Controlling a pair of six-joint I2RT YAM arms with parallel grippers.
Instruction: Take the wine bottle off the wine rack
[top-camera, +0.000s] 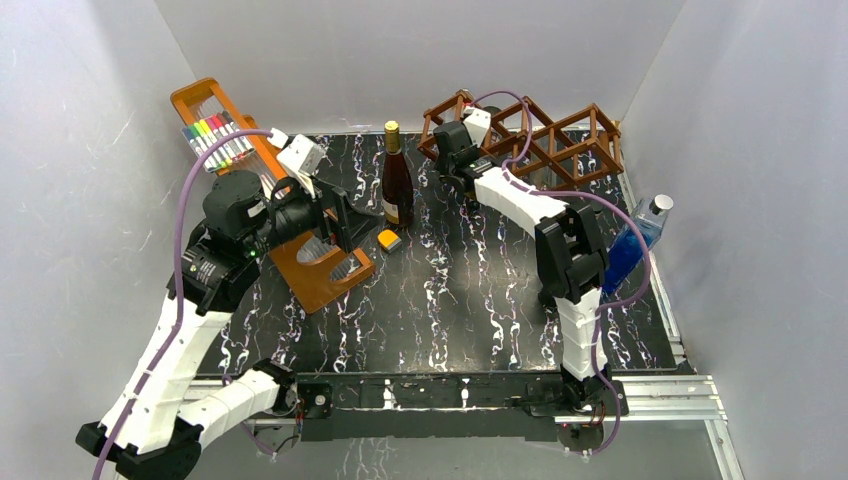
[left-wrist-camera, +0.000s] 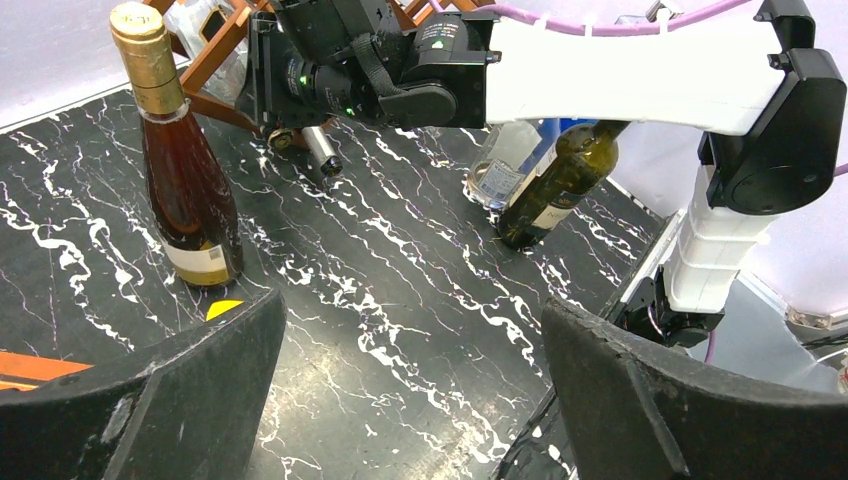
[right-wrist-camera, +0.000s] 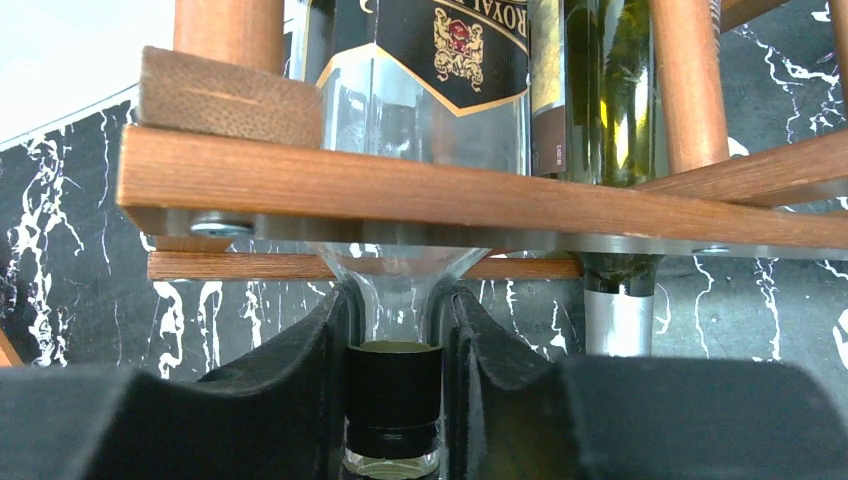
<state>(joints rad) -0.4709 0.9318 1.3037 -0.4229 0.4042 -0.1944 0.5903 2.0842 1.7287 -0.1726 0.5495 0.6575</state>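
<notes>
The wine rack (top-camera: 575, 140) stands at the far right corner of the bench (top-camera: 450, 300). A clear wine bottle (right-wrist-camera: 420, 110) with a black label lies in a cell at its left end, neck poking out past the front slat. The right pincer (right-wrist-camera: 393, 330) is clamped on that neck, one finger against each side at the black cap. The left pincer (left-wrist-camera: 410, 305) hangs wide open over the bench's left half.

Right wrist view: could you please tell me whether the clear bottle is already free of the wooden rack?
No, the clear bottle lies inside the wooden rack, only its neck poking out between the right gripper's fingers.
</notes>
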